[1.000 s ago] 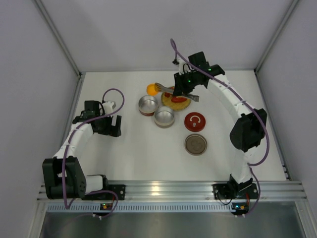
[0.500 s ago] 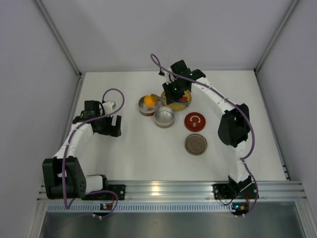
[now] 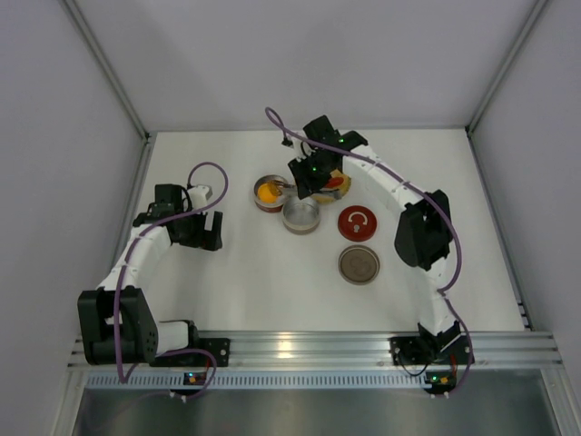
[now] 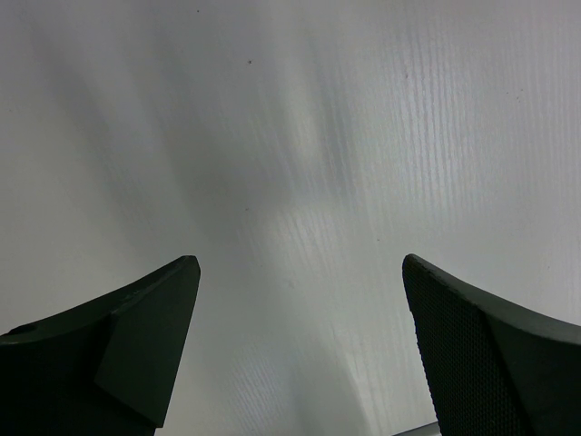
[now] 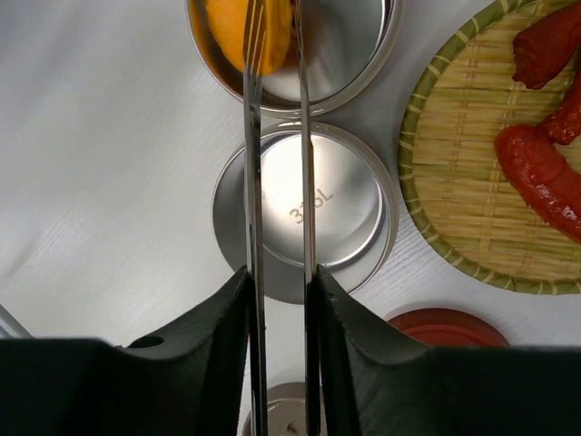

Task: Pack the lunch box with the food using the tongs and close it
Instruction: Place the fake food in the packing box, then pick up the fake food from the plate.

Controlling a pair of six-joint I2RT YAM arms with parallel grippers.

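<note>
Stamped on the floor of the nearer tin [image 5: 349, 218], under my tongs [image 5: 308, 200], is a marking that starts with 3 and ends in L; one tong arm hides the middle. The red lid [image 3: 356, 222] to its right carries a white curved sign, too small to read.

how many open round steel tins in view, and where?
2. One round steel tin sits left of the woven yellow plate, with the orange-yellow ball inside. The second tin, empty, sits beside it, nearer the arm bases. None look hidden.
</note>
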